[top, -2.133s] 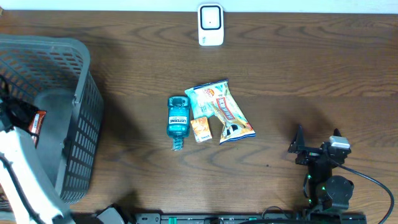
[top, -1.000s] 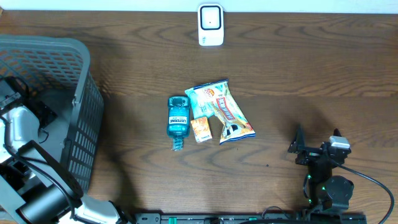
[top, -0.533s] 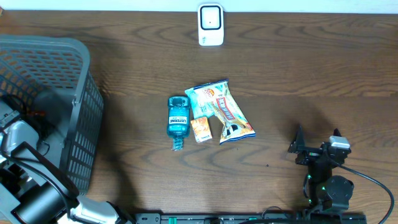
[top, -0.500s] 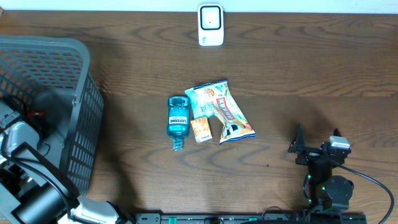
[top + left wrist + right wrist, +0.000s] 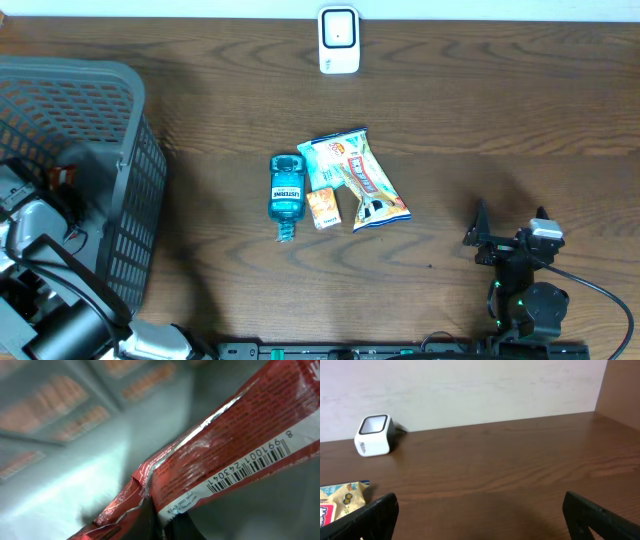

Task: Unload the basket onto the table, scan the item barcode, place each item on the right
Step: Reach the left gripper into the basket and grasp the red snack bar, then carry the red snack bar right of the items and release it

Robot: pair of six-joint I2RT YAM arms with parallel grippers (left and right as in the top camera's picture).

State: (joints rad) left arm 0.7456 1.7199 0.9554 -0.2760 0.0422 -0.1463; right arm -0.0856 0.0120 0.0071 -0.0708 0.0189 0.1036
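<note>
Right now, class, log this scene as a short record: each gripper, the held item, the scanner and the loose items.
left gripper: shut on packet, inside basket
packet: red wrapper, barcode facing the wrist camera
right gripper: open, empty, raised over table
scanner: at table's far edge, nothing near it
loose items: bottle, box, bag, clustered mid-table
</note>
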